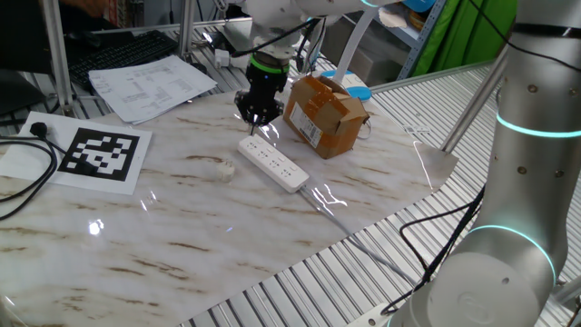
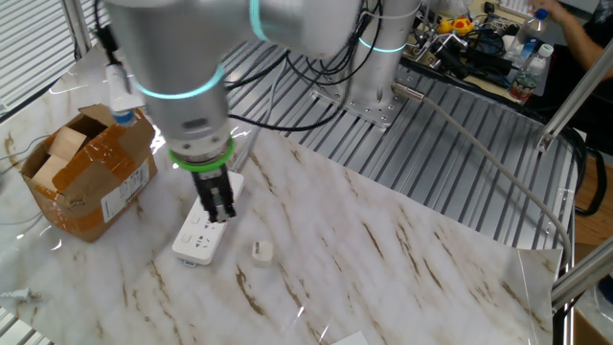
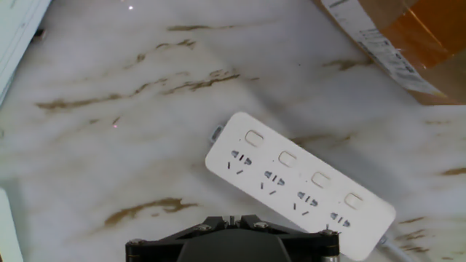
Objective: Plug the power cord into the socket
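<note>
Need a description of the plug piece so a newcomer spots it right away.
Start at the brown cardboard box, then the long white power strip beside it. The plug lies loose on the marble just off the strip: small, roundish, white, apart from everything else.

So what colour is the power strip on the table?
White, with dark outlet slots; the power strip shows best in the hand view.

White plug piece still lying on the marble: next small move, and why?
Probably shift the tool across to the small white plug piece and open it. Its fingers are shut on nothing above the long white power strip, and the plug lies loose beside the strip.
</note>
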You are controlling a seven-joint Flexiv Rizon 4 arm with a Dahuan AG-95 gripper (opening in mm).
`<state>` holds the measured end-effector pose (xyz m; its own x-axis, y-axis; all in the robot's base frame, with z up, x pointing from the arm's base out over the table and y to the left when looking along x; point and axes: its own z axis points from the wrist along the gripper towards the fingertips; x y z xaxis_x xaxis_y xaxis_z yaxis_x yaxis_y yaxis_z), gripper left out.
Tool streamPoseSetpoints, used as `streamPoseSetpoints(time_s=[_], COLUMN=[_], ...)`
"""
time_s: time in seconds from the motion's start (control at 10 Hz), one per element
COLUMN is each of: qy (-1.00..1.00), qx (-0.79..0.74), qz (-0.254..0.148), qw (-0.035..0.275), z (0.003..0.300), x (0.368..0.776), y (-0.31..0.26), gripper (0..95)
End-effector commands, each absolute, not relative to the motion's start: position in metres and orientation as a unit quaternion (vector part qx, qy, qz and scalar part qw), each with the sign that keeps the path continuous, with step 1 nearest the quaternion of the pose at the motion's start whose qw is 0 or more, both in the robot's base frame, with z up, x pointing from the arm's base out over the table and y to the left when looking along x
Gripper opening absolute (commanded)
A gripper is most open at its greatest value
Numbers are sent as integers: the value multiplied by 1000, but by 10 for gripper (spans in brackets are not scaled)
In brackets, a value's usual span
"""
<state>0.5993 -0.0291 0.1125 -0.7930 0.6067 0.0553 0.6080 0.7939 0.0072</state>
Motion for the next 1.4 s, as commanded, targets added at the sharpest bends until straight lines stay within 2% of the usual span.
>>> streamPoseSetpoints(time_s=[0.1,0.3,0.5,0.7,0.8,1.2,1.4], qy=[-956,-954,-959,-968,-970,-973,-970], qx=[-292,-299,-280,-247,-241,-229,-243], qz=[3,1,21,10,5,-3,-12], qw=[21,27,26,29,12,2,8], z=[123,124,126,129,139,167,176], x=[594,593,590,588,583,570,564], y=[-25,-24,-20,-15,-5,17,23], gripper=[0,0,0,0,0,0,0])
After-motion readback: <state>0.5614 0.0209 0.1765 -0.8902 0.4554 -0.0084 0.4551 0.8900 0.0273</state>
